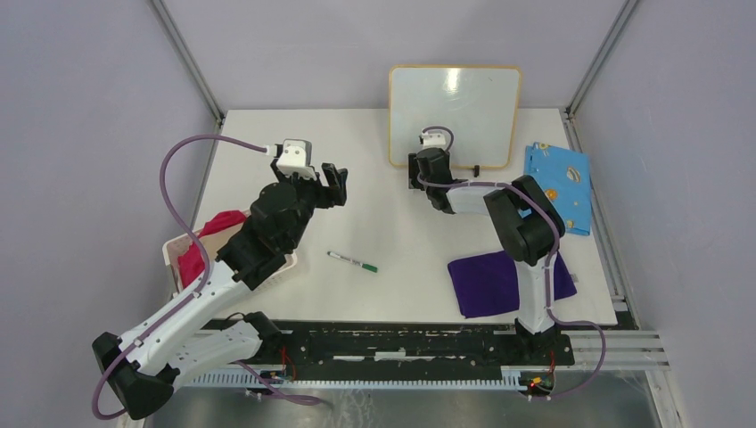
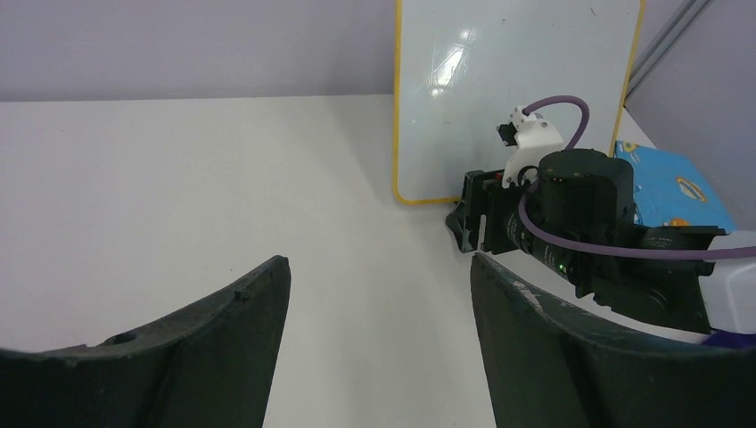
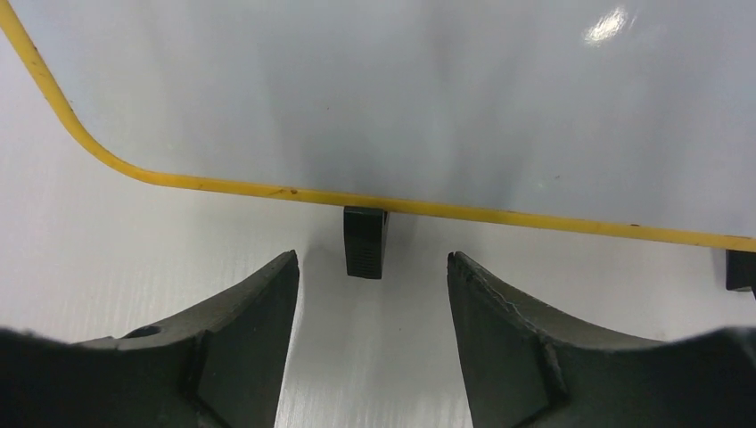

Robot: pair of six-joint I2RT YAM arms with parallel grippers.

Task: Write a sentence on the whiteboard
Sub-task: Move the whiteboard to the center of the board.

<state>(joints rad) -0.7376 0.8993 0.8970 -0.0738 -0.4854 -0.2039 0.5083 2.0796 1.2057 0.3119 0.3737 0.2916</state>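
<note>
The green marker lies on the table between the two arms. The left gripper hangs wide open and empty. Farther back, the right gripper, also open and empty, faces the lower edge of the standing whiteboard, just before its black foot.

Light: we see bright, even light from overhead.
Glare: white spots on the whiteboard.
Shadows: faint and soft on the counter.
</note>
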